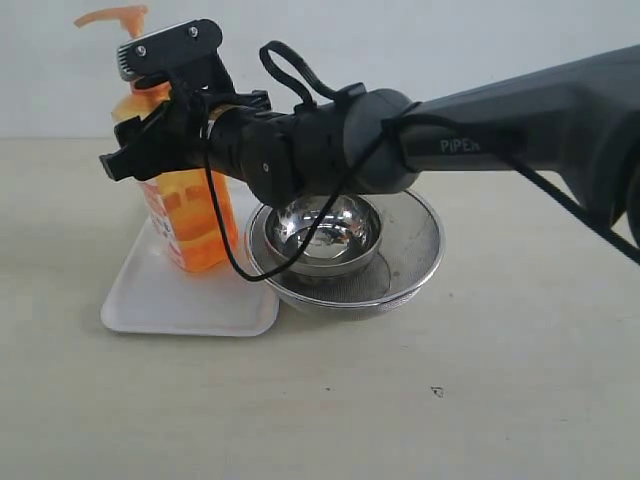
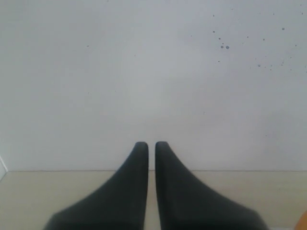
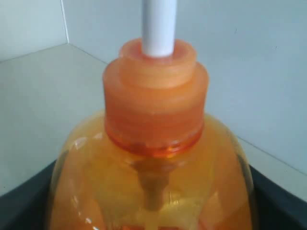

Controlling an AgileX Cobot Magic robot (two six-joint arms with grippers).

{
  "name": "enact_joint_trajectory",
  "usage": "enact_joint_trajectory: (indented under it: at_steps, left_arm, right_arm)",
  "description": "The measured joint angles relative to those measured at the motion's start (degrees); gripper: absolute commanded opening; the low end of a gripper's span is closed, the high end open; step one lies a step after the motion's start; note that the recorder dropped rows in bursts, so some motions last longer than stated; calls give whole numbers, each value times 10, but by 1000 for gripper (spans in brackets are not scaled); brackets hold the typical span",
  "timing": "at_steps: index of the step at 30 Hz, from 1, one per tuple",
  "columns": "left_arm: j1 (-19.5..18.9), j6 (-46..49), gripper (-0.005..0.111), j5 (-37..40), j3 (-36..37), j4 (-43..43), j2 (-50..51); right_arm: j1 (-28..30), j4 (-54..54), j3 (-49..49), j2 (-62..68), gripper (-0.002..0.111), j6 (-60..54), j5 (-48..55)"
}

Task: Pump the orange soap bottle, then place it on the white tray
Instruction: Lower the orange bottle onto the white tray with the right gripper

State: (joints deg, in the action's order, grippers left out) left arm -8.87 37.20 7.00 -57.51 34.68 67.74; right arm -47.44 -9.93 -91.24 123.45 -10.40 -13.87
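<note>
On white tray (image 1: 150, 300): orange soap bottle (image 1: 185, 230), upright, right gripper (image 1: 160, 150) clamped round its body. We judge placing nearly done; next, release without tipping.

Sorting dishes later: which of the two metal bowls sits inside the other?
The shiny solid steel bowl; it nests inside the wider mesh strainer.

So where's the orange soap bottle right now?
In the exterior view the orange soap bottle stands upright on the left, on the white tray, right beside the steel mesh strainer bowl, with the right pincer clasped around its shoulder.
</note>
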Motion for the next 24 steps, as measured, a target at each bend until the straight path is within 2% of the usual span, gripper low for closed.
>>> enact_joint_trajectory:
  at_steps: [21, 24]
  left_arm:
    - [0, 0, 5, 0, 0, 0, 0]
    - [0, 0, 5, 1, 0, 0, 0]
  right_arm:
    - [0, -26, 0, -3, 68, 1, 15]
    - [0, -41, 0, -3, 78, 2, 15]
